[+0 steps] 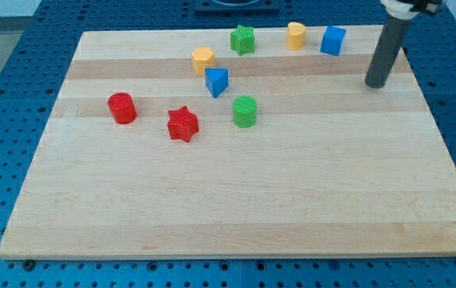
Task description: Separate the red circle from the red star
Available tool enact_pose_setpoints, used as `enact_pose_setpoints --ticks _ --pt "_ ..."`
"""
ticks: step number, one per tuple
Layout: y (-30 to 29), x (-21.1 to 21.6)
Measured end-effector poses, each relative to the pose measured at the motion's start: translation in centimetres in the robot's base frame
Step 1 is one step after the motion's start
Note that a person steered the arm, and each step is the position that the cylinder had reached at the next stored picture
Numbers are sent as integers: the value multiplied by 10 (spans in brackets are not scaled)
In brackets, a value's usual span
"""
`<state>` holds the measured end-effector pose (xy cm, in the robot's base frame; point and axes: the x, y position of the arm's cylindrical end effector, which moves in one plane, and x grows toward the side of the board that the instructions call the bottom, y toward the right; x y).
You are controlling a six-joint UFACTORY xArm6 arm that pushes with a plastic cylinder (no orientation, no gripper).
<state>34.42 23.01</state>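
The red circle (122,108) stands on the wooden board at the view's left. The red star (183,124) lies a short way to its right and a little lower, with a gap between them. My tip (376,82) rests on the board near the view's upper right, far from both red blocks, to the right of the blue cube (333,40).
A green circle (245,111), blue triangle (217,82) and orange hexagon-like block (203,59) sit right of the red star. A green star (243,39) and an orange heart-like block (296,35) lie near the board's top edge (172,33).
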Motion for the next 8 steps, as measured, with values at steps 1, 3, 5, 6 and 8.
enact_pose_setpoints --ticks 1,3,5,6,8 --pt "5 -15" --pt "18 -93" --pt "15 -104" --pt "15 -104" --pt "17 -105"
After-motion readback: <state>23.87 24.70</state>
